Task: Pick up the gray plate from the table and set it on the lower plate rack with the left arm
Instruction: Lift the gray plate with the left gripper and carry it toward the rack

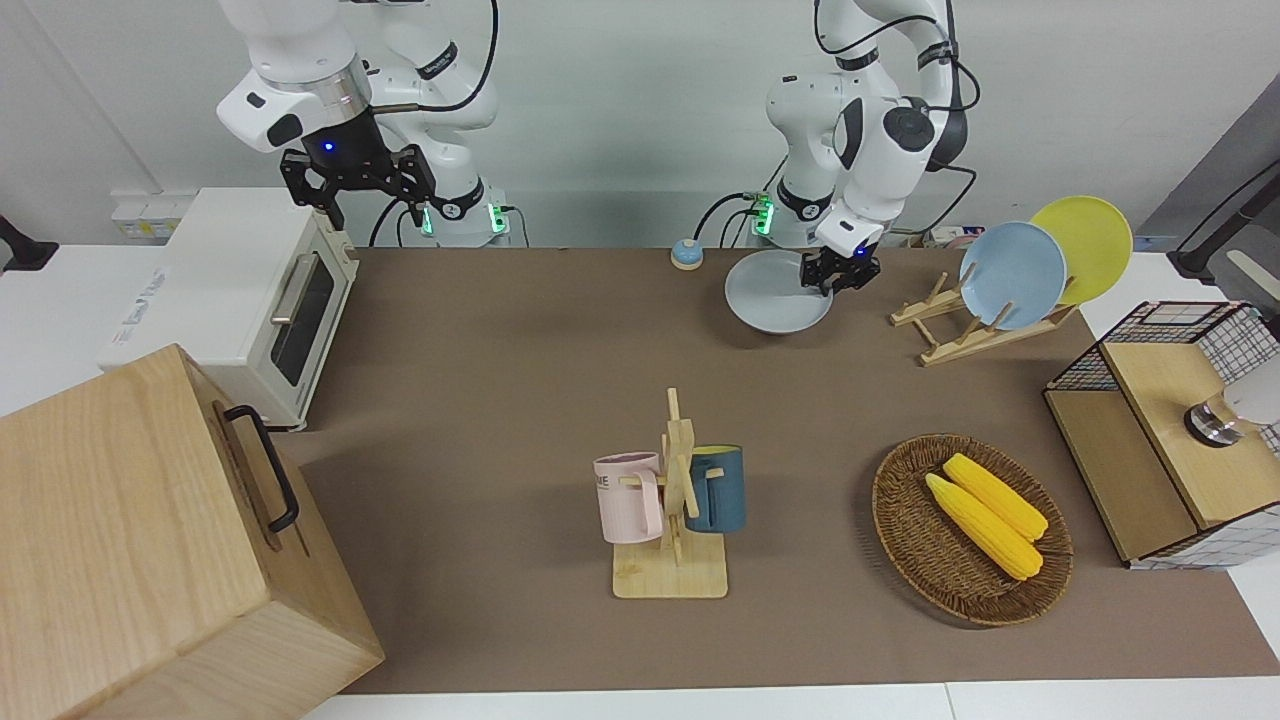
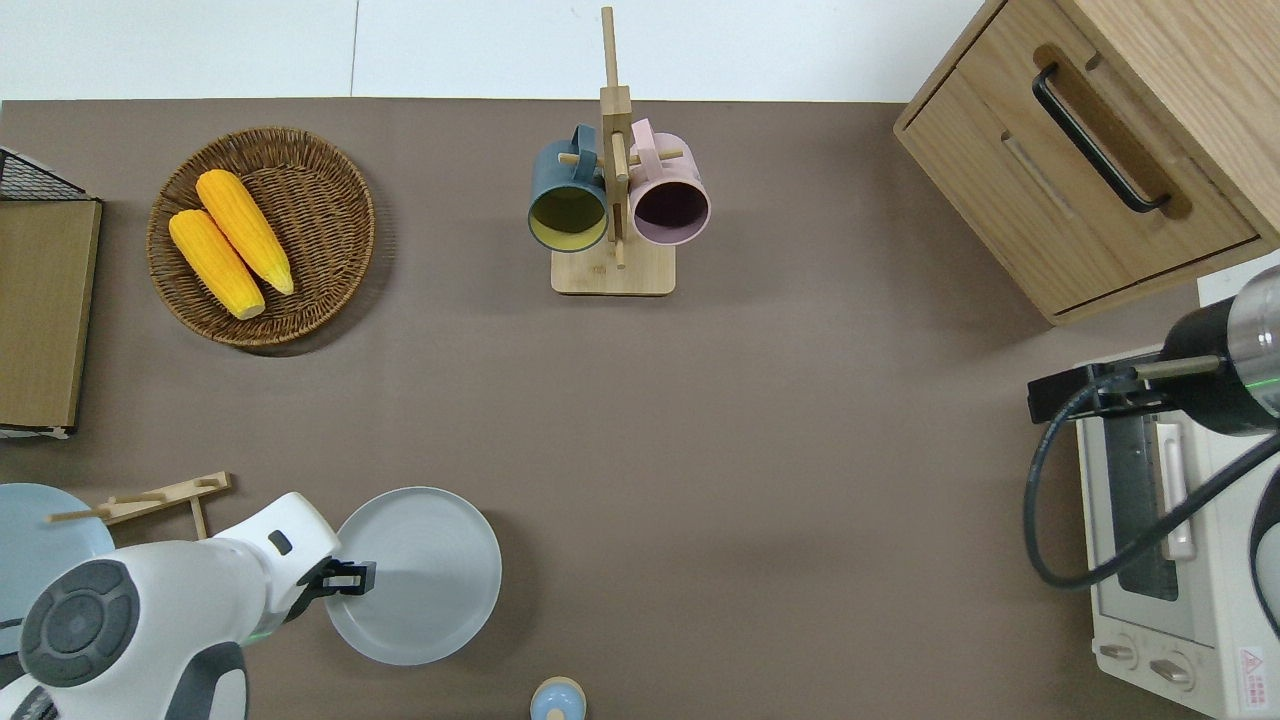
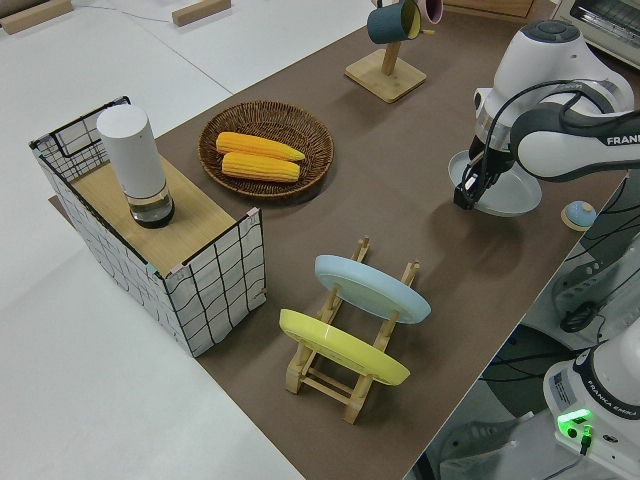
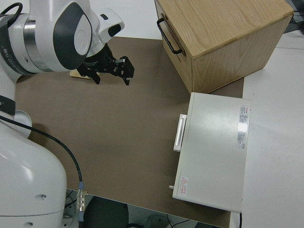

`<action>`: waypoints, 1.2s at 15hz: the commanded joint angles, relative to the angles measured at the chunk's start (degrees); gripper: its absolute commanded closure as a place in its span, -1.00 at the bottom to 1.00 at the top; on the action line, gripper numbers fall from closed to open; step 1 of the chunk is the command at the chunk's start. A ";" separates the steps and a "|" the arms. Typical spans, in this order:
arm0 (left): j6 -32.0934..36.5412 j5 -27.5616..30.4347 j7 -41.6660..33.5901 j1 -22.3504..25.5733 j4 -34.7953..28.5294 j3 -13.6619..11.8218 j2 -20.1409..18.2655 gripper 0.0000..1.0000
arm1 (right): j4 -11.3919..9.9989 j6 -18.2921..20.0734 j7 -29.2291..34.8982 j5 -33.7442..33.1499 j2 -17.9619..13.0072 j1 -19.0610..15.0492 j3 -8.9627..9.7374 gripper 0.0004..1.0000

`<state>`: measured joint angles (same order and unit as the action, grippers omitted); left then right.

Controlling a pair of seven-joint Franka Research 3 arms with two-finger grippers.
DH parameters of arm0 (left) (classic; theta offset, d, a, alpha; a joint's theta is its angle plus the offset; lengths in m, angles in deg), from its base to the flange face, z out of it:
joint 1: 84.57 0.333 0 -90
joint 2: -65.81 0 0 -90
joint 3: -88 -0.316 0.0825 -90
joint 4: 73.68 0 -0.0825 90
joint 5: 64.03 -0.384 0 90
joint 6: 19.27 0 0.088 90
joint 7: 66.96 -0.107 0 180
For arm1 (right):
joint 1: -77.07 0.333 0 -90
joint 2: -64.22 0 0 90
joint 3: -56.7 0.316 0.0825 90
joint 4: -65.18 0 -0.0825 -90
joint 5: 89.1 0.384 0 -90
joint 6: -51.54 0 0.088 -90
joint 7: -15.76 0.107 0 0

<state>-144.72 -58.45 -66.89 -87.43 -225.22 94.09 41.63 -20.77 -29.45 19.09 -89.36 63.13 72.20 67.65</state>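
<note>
A: On counter (image 1: 520, 400), near robots' edge: plate (image 2: 420, 590) flat, left hand (image 2: 345, 578) at its rim, gripping it.

B: Risk: thin rim slipping; clipping blue plate (image 1: 1012, 275) in rack (image 1: 950, 335).

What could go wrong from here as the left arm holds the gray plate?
The left pincer sits at the gray plate's rim, on the rack's side; a thin edge grip could slip. The lower plate rack already holds a blue plate and a yellow plate, so the carried plate might knock them. The right arm is parked.
</note>
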 commanded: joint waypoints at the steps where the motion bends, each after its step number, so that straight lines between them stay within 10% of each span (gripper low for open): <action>1: 8.27 -3.90 -0.34 2.60 4.49 -0.02 -3.67 1.00 | 0.35 0.83 0.01 0.43 -0.14 -0.41 0.29 -0.97; 18: 22.17 -38.00 1.07 7.79 17.33 -0.02 -5.09 1.00 | 0.35 0.83 0.01 0.43 -0.14 -0.41 0.38 -0.98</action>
<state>-124.12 -91.33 -66.62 -80.28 -209.32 93.63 36.58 -20.77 -29.45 19.09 -89.36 63.13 72.20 67.65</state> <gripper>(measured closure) 0.903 0.009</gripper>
